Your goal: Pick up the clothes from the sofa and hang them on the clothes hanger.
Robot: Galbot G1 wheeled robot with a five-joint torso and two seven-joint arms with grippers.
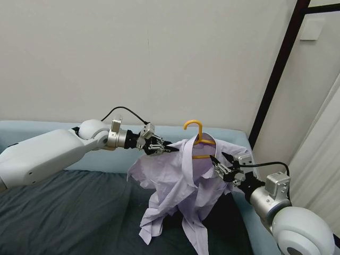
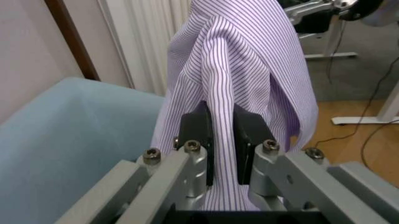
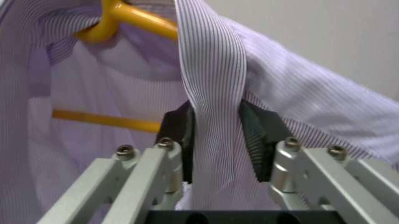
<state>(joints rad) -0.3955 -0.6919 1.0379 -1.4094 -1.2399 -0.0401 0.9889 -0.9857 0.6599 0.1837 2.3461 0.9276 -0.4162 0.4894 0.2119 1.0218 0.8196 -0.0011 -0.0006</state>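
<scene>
Left end effector [image 1: 169, 149] pinches the shirt [image 1: 175, 191] at 9 o'clock of the yellow hanger [image 1: 200, 135], right end effector [image 1: 217, 162] is still closing on it at 4, so I'd lift both evenly.

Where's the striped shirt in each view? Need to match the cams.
Head view: striped shirt at centre, held up between left claw and right claw, over the sofa.
Left wrist view: fold pinched in the left claw.
Right wrist view: front edge between the right claw's still-open fingers.
Landmark: yellow hanger, inside the collar, head and right wrist.
</scene>
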